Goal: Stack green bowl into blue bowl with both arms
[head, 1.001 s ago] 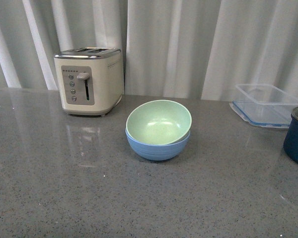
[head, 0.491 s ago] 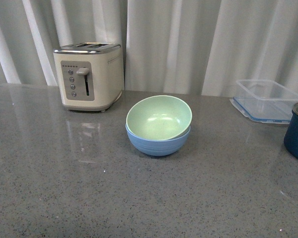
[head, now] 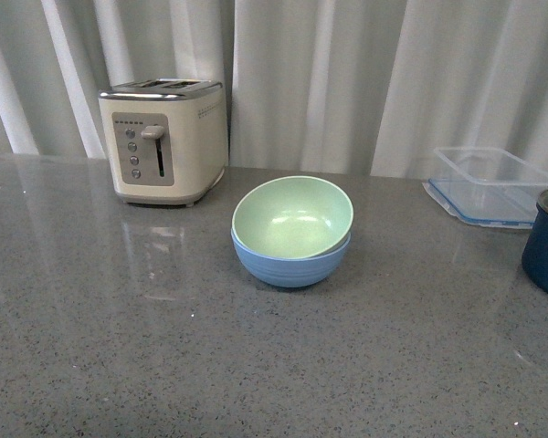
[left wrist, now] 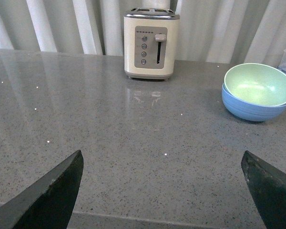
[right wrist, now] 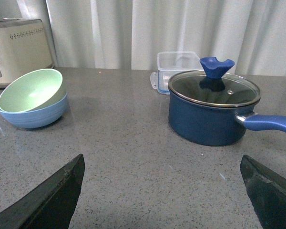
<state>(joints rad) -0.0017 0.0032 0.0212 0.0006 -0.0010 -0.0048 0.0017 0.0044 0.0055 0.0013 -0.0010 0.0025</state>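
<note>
Gleaming grey speckled counter (head: 119, 347) before white curtains (head: 347, 82); green bowl (head: 292, 217) nested in blue bowl (head: 290, 266), toaster (head: 163, 140) at ten o'clock, pot (right wrist: 210, 114) at three; left gripper (left wrist: 162, 191) and right gripper (right wrist: 162, 191) spread wide, empty.

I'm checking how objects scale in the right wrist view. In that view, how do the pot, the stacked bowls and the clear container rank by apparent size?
1. Pot, though it is nearest the camera.
2. Stacked bowls.
3. Clear container, farthest back and partly hidden by the pot.
</note>
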